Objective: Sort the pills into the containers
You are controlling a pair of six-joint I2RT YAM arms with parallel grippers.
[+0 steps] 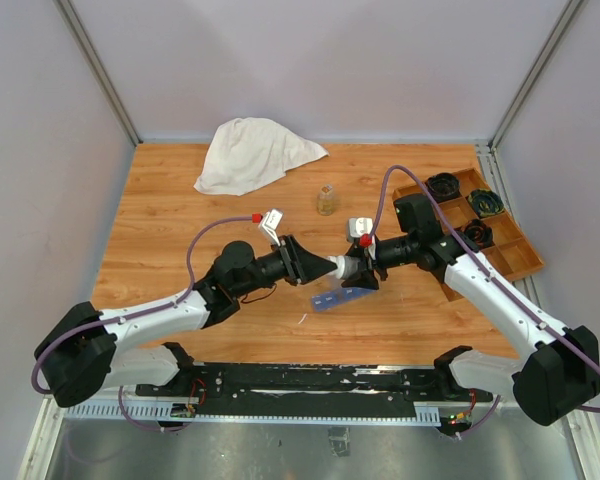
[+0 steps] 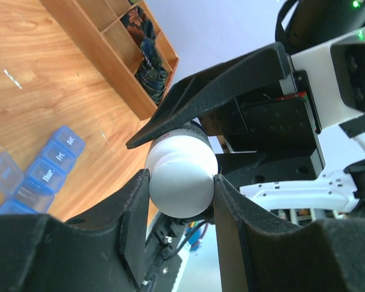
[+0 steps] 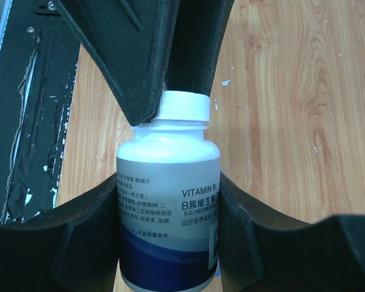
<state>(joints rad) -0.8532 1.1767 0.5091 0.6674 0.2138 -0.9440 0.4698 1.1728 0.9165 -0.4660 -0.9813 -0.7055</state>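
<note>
Likely light, stiff and slick, the vitamin bottle (image 3: 167, 176) sits body-clamped in the right gripper (image 3: 168, 210), its cap (image 3: 184, 106) pinched by the left gripper (image 2: 181, 185).

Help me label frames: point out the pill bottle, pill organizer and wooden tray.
pill bottle (image 3: 168, 194): right wrist view, printed label.
pill organizer (image 2: 48, 172): left wrist view, Thursday lid.
wooden tray (image 1: 515, 255): top view, bare compartment floor.

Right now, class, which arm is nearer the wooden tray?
Right. The right arm runs beside the tray; the left arm lies farther left, beyond the bottle.
</note>
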